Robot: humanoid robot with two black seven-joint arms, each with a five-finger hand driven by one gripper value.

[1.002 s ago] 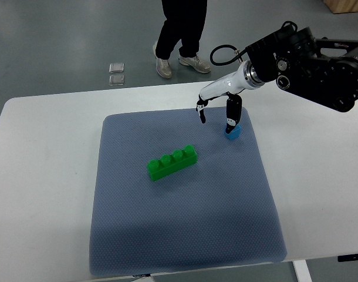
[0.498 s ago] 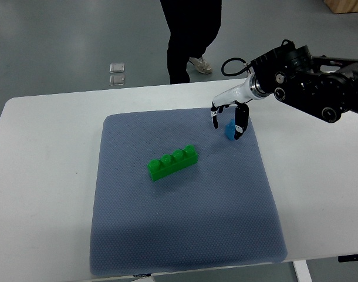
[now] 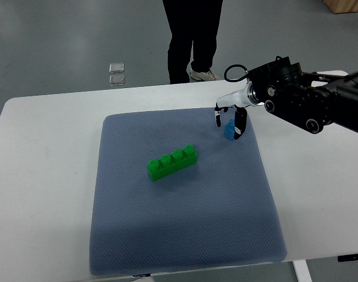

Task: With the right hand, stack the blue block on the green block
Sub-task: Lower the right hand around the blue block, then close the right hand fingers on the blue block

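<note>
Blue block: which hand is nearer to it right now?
Right. The right hand has its fingers around the blue block at the mat's far right corner. The left hand is not in view.

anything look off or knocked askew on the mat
Nothing stands out. The green block lies flat and whole mid-mat, set at a slant. The right hand has its fingers around the blue block at the blue mat's far right corner. Nothing spilled.

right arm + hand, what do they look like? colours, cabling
Right arm: bulky black housing with round silver fittings and a black cable looped near the wrist. A white wrist section leads to the right hand, which has thin black fingers with pale tips. Left arm isn't in view.
</note>
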